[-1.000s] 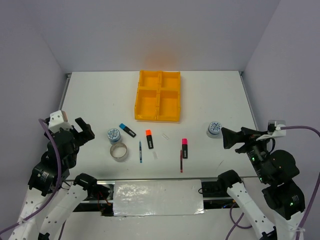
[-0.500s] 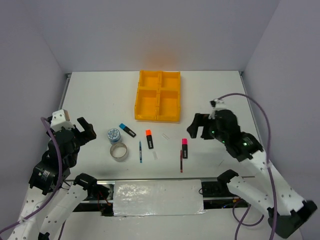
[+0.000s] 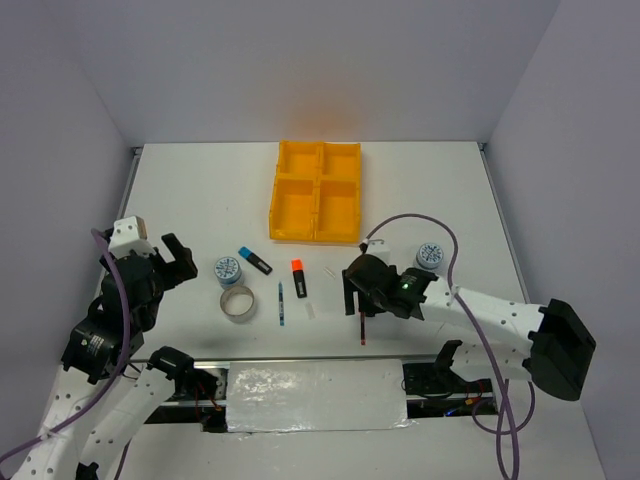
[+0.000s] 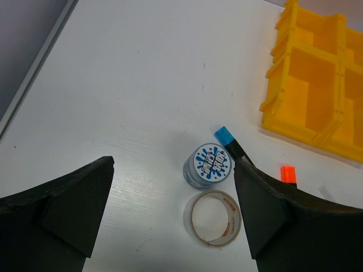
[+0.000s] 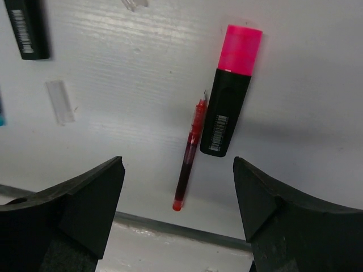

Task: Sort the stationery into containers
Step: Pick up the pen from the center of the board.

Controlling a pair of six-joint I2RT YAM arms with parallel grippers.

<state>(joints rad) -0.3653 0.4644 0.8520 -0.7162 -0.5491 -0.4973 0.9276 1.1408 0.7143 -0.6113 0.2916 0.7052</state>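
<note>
Right pincer (image 5: 177, 170) here: I'm hanging over the table with my fingers spread wide and nothing between them. Straight below, the pink highlighter (image 5: 229, 93) is lying flat with the dark red pen (image 5: 190, 153) tucked right alongside. I can't tell if they're actually touching. The highlighter's black barrel is showing a white barcode label, but the digits are too small for me to read. The orange highlighter (image 3: 299, 278) is lying off to one side with white print down its barrel, also unreadable. A little clear plastic strip (image 5: 60, 102) is sitting between it and the pen.

My left pincer (image 4: 173, 167) is also standing wide apart and empty, looking down at one blue-white roll (image 4: 208, 165). Its top has a blue splash logo with lettering I can't make out. The grey tape ring (image 4: 212, 218) is lying just beside it, with red print on its inner core that's too tiny to read. The blue highlighter (image 4: 229, 144) is lying near the roll too.

The teal pen (image 3: 281, 302) is lying next to the ring, and the second roll (image 3: 430, 254) is sitting out on the right. The yellow-orange tray (image 3: 275, 200) is sitting farther back, well apart from all of it.
</note>
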